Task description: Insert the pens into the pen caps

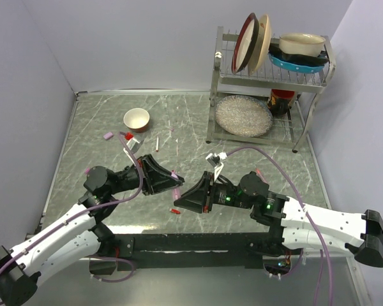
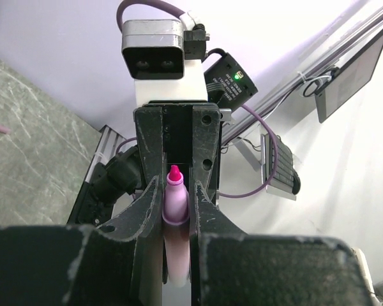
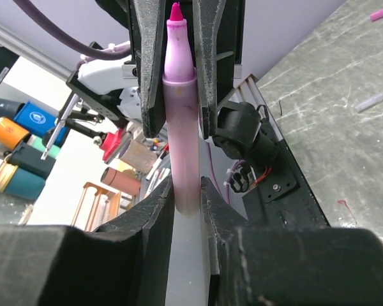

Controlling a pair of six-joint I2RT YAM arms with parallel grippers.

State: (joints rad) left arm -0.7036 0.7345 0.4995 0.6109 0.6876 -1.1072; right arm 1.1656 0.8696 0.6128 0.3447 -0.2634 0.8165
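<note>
While both clamped on one pink-tipped pen (image 3: 179, 121), left hand (image 2: 177, 194) faces right hand (image 3: 188, 191) | marbled table (image 1: 191, 121) | lilac walls (image 1: 147, 38)

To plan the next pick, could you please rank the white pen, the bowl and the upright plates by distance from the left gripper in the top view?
From the left gripper, holding the pink pen:
1. White pen, just beyond it.
2. Bowl, farther back, to the left.
3. Upright plates, top of the rack, far right.

The grey marbled surface (image 1: 83, 146) carries a small bowl (image 1: 136, 118), a dish rack (image 1: 255, 81), a lilac-pink pen cap (image 1: 108, 136), a red pen cap (image 1: 175, 210) and a white pen (image 1: 157, 143).
</note>
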